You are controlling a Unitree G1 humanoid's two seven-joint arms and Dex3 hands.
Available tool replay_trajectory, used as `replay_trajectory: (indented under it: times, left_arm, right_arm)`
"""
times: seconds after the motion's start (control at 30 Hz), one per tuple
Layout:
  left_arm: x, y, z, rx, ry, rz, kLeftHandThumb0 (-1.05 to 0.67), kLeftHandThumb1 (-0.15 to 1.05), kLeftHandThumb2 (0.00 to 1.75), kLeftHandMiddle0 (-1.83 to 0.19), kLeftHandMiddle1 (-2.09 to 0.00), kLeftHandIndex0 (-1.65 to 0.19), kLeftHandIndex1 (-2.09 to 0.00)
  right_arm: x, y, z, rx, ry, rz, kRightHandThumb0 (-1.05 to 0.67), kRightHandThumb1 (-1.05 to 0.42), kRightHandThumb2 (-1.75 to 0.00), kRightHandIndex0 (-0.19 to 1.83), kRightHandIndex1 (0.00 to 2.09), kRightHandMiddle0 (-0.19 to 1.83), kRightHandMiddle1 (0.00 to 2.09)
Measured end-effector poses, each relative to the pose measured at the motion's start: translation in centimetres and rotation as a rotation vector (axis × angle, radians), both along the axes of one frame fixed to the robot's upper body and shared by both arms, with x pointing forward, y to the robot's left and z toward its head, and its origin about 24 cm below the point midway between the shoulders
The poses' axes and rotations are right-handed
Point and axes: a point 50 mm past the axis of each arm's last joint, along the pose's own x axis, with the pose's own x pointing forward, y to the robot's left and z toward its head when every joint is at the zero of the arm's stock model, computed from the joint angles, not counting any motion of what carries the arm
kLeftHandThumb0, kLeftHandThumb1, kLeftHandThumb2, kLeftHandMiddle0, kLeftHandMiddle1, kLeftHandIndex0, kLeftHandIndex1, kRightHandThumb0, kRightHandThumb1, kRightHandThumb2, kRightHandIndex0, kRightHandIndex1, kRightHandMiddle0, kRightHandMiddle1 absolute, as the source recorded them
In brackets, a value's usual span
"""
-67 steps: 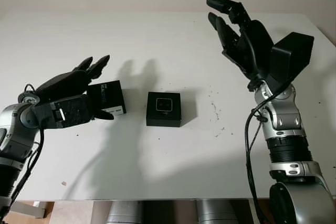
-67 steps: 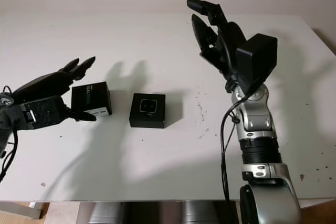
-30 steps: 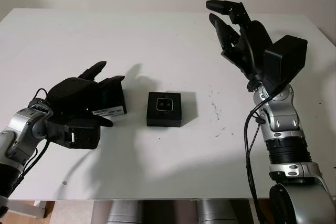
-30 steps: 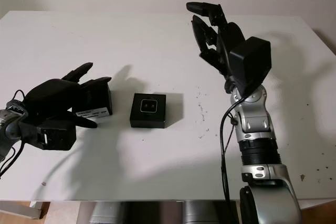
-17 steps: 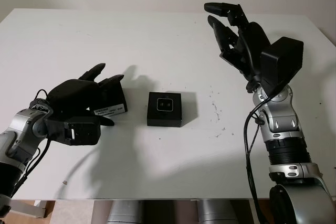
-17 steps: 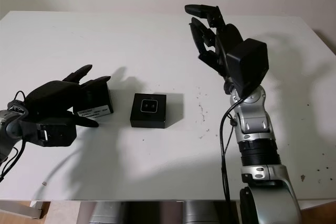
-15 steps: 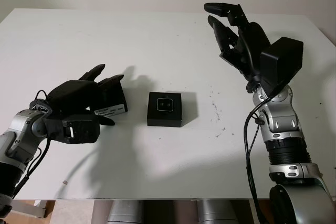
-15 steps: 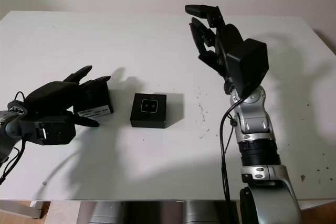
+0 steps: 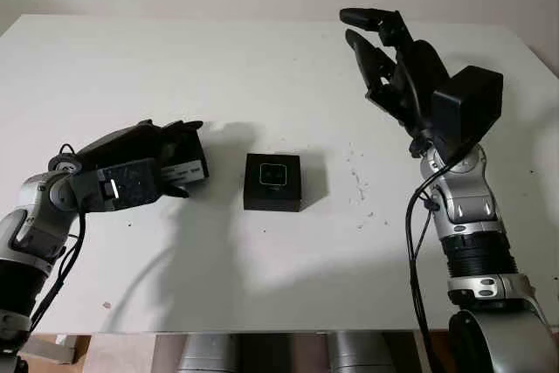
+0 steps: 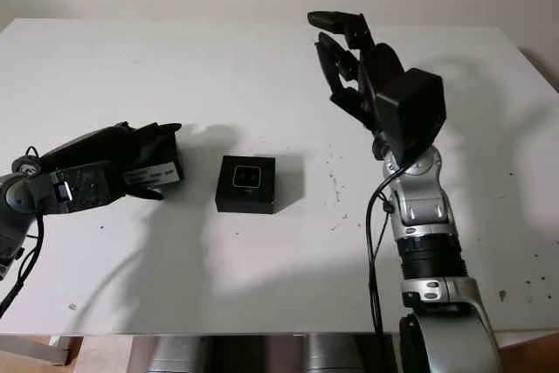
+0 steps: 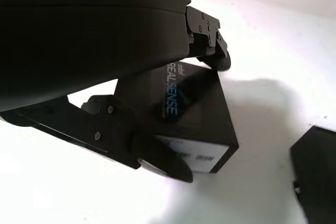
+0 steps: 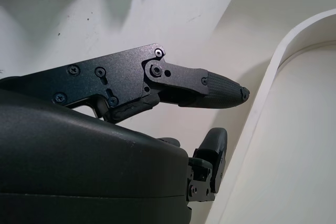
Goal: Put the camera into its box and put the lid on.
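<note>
White table is spreading under us, and our right hand is hanging open high above its far right side. Our left hand is closing around the lid, fingers on its far side and thumb on the labelled side. Just beside it, the box is sitting with the camera already inside. We're judging the lid light, stiff and slick, so we're gripping opposite walls.
</note>
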Motion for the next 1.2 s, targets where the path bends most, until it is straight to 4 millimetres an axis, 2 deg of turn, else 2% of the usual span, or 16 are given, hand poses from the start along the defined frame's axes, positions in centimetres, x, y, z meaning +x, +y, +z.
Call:
replay_trajectory:
  times: [0.13,0.37,0.67,0.77,0.83,1.03,1.13,1.2]
  left_arm:
    - [-0.2,-0.5,0.5,-0.049,-0.013,-0.001,-0.09,1.0,0.05,-0.46,-1.47,-0.35,-1.3]
    - [-0.6,-1.0,2.7,-0.131,-0.04,0.028,-0.12,1.0,0.05,-0.41,-1.6,-0.29,-1.39]
    - [-1.2,-1.9,3.9,-0.167,-0.049,0.01,-0.06,1.0,0.05,-0.45,-1.45,-0.29,-1.37]
    - [-1.4,-2.0,4.2,-0.166,-0.078,0.023,-0.08,0.98,0.05,-0.48,-1.37,-0.32,-1.36]
    - [-1.6,-2.2,4.7,-0.17,-0.1,0.051,-0.1,0.97,0.05,-0.5,-1.39,-0.33,-1.37]
    - [-2.4,-4.2,6.3,-0.24,-0.099,0.092,-0.11,0.95,0.05,-0.48,-1.53,-0.33,-1.44]
    - [-2.4,-5.4,6.7,-0.292,-0.073,0.077,-0.11,0.96,0.05,-0.44,-1.59,-0.28,-1.55]
    - [-2.4,-6.3,7.0,-0.304,-0.059,0.053,-0.13,0.95,0.05,-0.45,-1.54,-0.28,-1.55]
  right_arm:
    - [0.0,0.1,0.0,0.002,0.0,-0.001,-0.58,-1.05,-0.54,0.28,0.07,-0.02,0.91]
    - [0.0,0.1,-0.2,0.002,0.005,-0.001,-0.57,-1.05,-0.53,0.28,0.07,-0.01,0.92]
    - [0.0,0.2,-0.3,0.016,0.007,0.009,-0.55,-1.05,-0.52,0.28,0.07,-0.05,0.97]
    - [0.0,0.2,-0.3,0.02,0.008,0.012,-0.55,-1.05,-0.52,0.28,0.07,-0.05,0.98]
    - [-0.1,0.2,-0.3,0.023,0.008,0.013,-0.55,-1.05,-0.51,0.28,0.07,-0.05,0.98]
    - [-0.1,0.4,-0.3,0.02,-0.003,0.012,-0.56,-1.05,-0.52,0.29,0.07,-0.08,0.98]
    - [-0.1,0.6,-0.3,0.02,-0.008,0.002,-0.57,-1.05,-0.5,0.28,0.06,-0.07,0.87]
    - [-0.1,0.9,-0.4,0.03,-0.014,-0.006,-0.58,-1.05,-0.5,0.25,0.05,-0.07,0.82]
